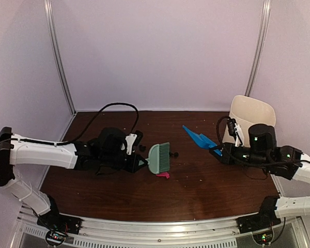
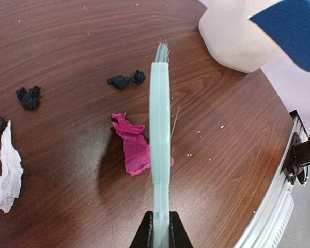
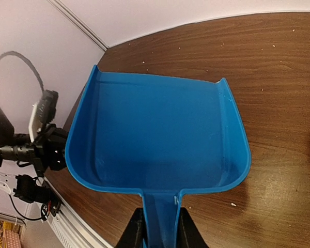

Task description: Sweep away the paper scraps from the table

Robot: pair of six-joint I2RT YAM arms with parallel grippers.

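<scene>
Just beside mint-green plastic hand brush [image 2: 160, 129], crumpled magenta paper scrap [image 2: 134, 150] is seen on dark wood-grain table [image 2: 67, 41]; black scraps [image 2: 126, 80] and white scrap [image 2: 9, 168] are scattered farther that side. Brush is clamped by left gripper [image 2: 161, 230], blue plastic dustpan [image 3: 160, 134] by right gripper [image 3: 160, 227], well apart.

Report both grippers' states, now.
Left gripper: closed on the pale green plastic hand brush.
Right gripper: closed on the handle of the blue plastic dustpan.

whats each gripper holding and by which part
The left gripper clamps the pale green brush by its handle end. The right gripper clamps the blue dustpan by its handle.
</scene>
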